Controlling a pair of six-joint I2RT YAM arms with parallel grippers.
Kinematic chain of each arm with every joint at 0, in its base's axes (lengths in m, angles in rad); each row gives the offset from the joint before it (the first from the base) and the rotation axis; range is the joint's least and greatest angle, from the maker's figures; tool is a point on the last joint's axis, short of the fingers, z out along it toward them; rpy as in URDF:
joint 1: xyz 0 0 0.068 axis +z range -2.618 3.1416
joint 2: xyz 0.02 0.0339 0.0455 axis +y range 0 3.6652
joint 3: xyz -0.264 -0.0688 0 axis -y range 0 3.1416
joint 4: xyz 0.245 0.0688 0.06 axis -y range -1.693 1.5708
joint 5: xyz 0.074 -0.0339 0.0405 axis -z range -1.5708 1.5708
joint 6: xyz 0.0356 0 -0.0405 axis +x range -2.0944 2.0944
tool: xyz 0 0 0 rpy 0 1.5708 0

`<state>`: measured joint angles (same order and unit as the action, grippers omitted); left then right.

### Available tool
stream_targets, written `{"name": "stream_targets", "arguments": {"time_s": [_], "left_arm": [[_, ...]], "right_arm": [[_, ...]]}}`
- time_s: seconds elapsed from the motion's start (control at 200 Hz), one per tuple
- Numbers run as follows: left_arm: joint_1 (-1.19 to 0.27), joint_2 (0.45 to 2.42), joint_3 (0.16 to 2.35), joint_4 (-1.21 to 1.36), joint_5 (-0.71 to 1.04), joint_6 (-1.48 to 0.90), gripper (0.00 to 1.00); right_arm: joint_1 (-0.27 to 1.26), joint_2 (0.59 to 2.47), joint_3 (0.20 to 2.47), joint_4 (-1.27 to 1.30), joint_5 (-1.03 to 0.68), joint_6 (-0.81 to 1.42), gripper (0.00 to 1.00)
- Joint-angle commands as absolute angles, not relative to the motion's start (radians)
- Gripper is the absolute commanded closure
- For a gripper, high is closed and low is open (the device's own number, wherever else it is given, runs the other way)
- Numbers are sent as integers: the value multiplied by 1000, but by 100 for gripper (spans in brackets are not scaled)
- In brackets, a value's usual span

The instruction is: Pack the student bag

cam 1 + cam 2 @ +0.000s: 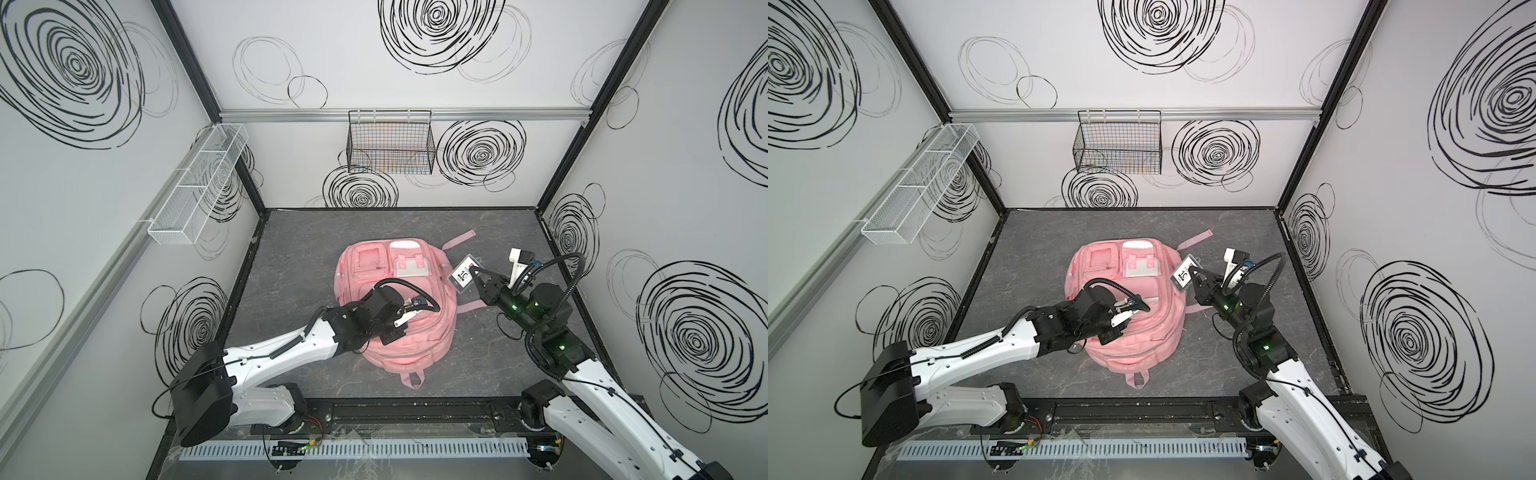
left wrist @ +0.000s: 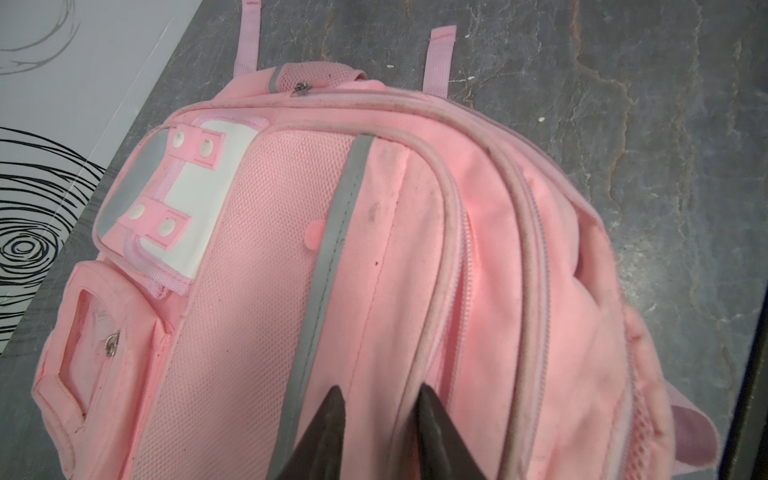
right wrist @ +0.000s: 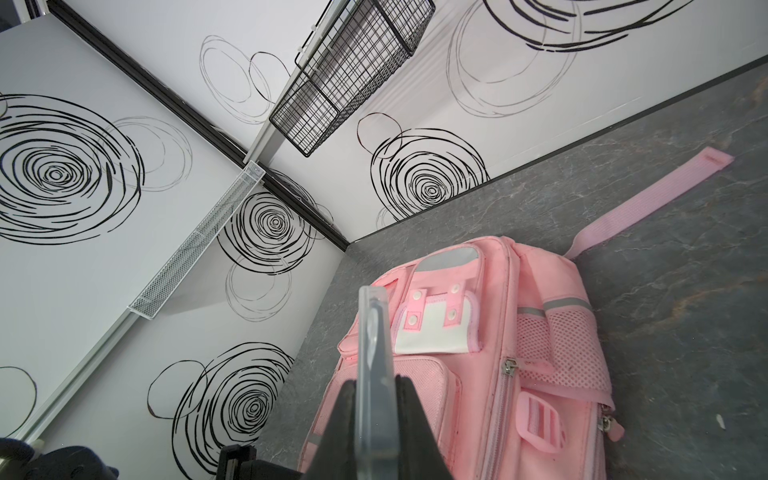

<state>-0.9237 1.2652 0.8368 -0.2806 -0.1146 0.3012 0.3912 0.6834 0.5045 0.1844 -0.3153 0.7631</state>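
The dark marbled tabletop (image 1: 291,249) carries the student bag (image 1: 399,345), which lies near its middle with its front facing up. Seen in both top views, the bag's carry loop points toward the robot's bases and its two small pockets toward the back wall. One of these has a clear window, the other a white flap with pink snap tabs. A pink strap (image 1: 459,241) trails out from the bag's far right corner.

The left arm (image 1: 282,353) reaches in from the bag's left and ends over the bag's middle. The right arm (image 1: 590,386) stands to the bag's right and stretches toward its white-flap pocket.

Behind the bag and to its left, a white mesh tray (image 1: 199,183) with three compartments hangs on the side wall. Straight behind the bag, a black wire basket (image 1: 390,145) hangs on the back wall.

A clear flat case (image 1: 464,275) with a black and white label sits at the bag's right edge, by the white-flap pocket. The right claw (image 1: 478,277) is clamped on it, and the right wrist view shows the case edge-on between the fingers.

The left claw (image 2: 382,399) is down at the bag's front panel beside a zip line. Its fingers stand narrowly apart with pink fabric between them. Whether they pinch it, I cannot tell.
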Motion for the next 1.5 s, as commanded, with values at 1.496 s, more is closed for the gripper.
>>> {"name": "stream_targets", "arguments": {"time_s": [1.496], "left_arm": [[-1099,1120,855,346,-675,166,100]], "right_arm": [[798,675,354,363,-129,1390,94]]}}
